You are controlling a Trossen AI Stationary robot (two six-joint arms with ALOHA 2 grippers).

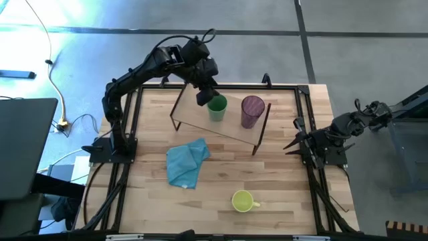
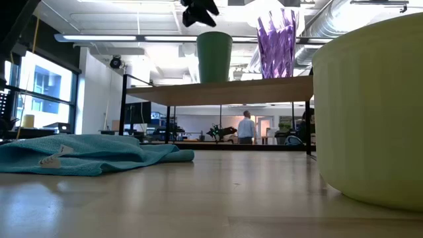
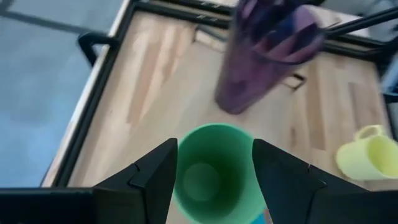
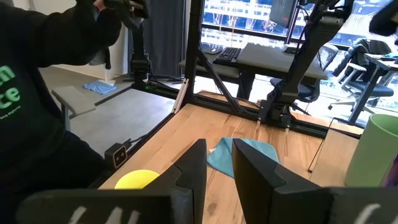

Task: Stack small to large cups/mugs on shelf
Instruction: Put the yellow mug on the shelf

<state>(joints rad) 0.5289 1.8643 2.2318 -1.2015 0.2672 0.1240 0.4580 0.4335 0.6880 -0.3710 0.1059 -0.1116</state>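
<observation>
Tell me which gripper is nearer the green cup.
Left. The left gripper hangs right above the green cup on the shelf, open jaws on either side of its rim. The right gripper waits at the table's right edge, well away.

Open-plan office/lab: exposed ducts [image 2: 370, 20] overhead, desks, office chairs [image 4: 367, 62] beyond table [image 1: 281, 194], concrete floor.

Shelf [image 1: 231, 127]: at the far middle of the bench [image 1: 281, 194].
Cup [image 1: 217, 107]: on the shelf, left of the tumbler [image 1: 252, 110].
Cloth [image 1: 186, 163]: before the shelf.
Mug [image 1: 243, 201]: near edge, right of the cloth.
</observation>
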